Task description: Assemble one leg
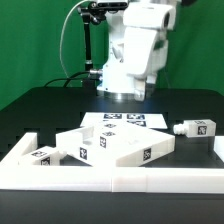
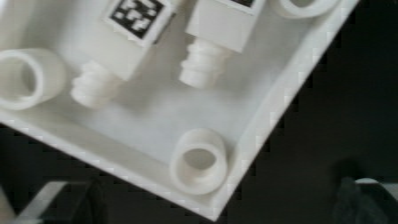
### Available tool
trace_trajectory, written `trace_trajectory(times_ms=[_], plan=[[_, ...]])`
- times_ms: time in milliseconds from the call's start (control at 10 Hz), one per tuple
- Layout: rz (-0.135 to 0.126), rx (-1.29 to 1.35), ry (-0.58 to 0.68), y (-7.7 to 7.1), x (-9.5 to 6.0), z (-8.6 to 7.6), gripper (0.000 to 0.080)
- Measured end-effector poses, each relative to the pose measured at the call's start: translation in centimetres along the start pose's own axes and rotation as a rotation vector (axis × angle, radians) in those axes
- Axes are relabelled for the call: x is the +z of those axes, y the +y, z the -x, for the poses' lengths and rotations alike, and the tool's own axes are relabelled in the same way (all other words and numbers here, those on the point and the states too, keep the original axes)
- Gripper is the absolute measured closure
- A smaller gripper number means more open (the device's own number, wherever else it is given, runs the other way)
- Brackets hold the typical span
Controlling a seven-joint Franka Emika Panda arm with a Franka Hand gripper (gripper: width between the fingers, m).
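Tool (image 2: 210, 200) hangs open over the large flat white panel with round holes (image 2: 267, 110), its dark fingertips wide apart and gripping nothing. Two stubby white plastic legs (image 2: 206, 58) (image 2: 98, 86) lie on the panel side by side. A third leg (image 1: 195, 127) lies on the black table (image 1: 40, 108), well apart.

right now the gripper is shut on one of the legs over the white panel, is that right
Not quite: the gripper is open and empty. In the wrist view its fingers stand wide apart with nothing between them. It does look down on the white panel, where a leg and a second leg lie ungripped.
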State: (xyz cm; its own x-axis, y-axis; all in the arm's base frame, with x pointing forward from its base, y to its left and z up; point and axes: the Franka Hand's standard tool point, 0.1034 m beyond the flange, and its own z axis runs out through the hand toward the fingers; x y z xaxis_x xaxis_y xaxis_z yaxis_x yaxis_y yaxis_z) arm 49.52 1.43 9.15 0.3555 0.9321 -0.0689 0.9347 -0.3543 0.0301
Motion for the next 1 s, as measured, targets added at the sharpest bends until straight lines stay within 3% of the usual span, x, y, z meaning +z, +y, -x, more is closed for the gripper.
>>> trace_trajectory(times_ms=[100, 500, 800, 1000], plan=[[-0.012, 0.000, -0.001, -1.0, 0.9, -0.7, 0.0150], [-0.018, 0.029, -0.003, -0.9, 1.0, -0.4, 0.0150], [-0.081, 0.236, -0.052, -2.7, 3.5, -0.4, 0.0150], [-0.094, 0.234, -0.046, -3.0, 5.1, -0.4, 0.0150]])
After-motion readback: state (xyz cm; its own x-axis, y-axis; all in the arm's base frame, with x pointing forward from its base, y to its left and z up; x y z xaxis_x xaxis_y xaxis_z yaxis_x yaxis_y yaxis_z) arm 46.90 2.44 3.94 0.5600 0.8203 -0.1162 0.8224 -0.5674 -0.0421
